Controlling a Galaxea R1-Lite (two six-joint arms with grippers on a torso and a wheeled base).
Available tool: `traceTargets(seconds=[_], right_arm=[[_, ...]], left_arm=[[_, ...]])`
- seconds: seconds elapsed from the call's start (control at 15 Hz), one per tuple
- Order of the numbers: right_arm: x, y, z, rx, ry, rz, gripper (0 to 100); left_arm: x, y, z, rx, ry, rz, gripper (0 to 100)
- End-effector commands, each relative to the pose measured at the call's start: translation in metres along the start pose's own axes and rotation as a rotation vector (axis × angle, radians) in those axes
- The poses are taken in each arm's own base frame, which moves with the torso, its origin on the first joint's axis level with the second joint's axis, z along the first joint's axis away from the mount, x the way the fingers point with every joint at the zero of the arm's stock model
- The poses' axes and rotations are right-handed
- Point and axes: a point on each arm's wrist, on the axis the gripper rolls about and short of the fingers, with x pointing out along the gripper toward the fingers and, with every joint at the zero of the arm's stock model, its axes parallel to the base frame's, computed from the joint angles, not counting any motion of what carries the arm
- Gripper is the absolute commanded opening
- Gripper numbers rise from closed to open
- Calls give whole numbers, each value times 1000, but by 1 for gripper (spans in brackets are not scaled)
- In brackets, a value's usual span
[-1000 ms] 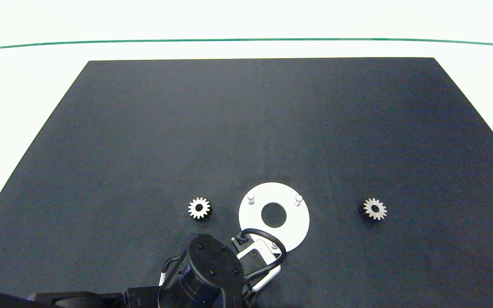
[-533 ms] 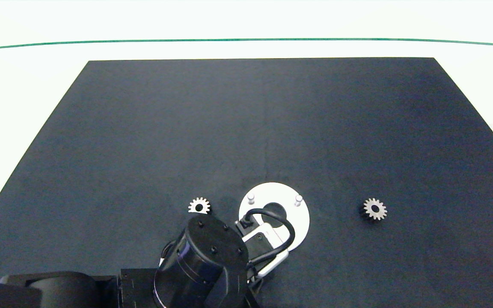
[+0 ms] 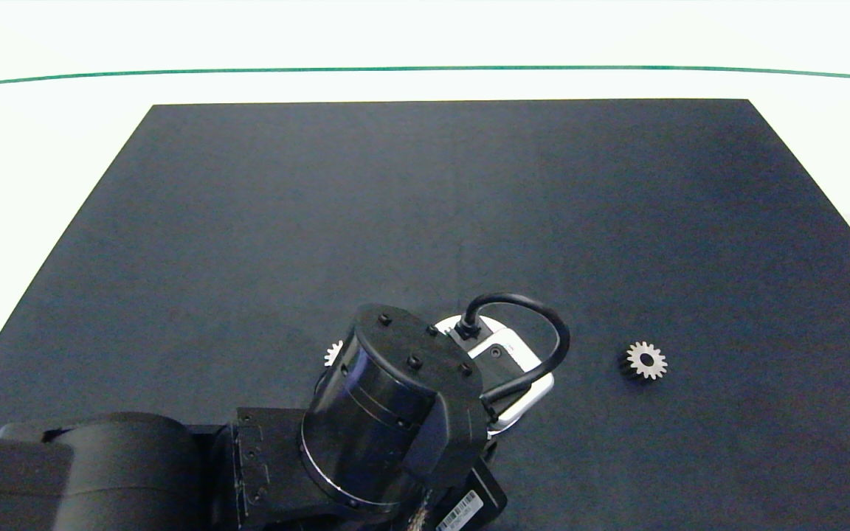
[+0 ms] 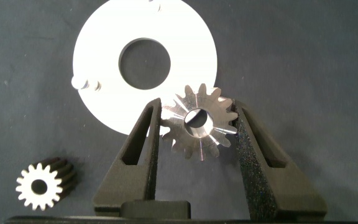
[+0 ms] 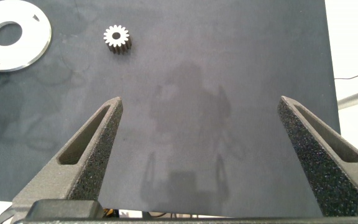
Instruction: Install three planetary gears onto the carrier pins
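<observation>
Left wrist view showed the left gripper (image 4: 197, 124) clamping 1 gear (image 4: 197, 122) over the white disc's (image 4: 104, 37) edge; 1 other gear lay beside it. Next, I judge, align hole with a pin (image 4: 77, 81). Right gripper (image 5: 197, 134) hung spread, empty.

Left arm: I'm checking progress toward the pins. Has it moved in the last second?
Yes. The left gripper, shut on a gear, advanced up-table over the white disc, toward the lone right gear.
</observation>
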Motion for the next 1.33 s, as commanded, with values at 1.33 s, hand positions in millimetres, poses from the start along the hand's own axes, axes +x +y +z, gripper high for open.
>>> traceTargets(seconds=[1.33], right_arm=[[-2,0,3,-1,-8,-2,100]], left_arm=[[38,-7,-4,13,16,21,22]])
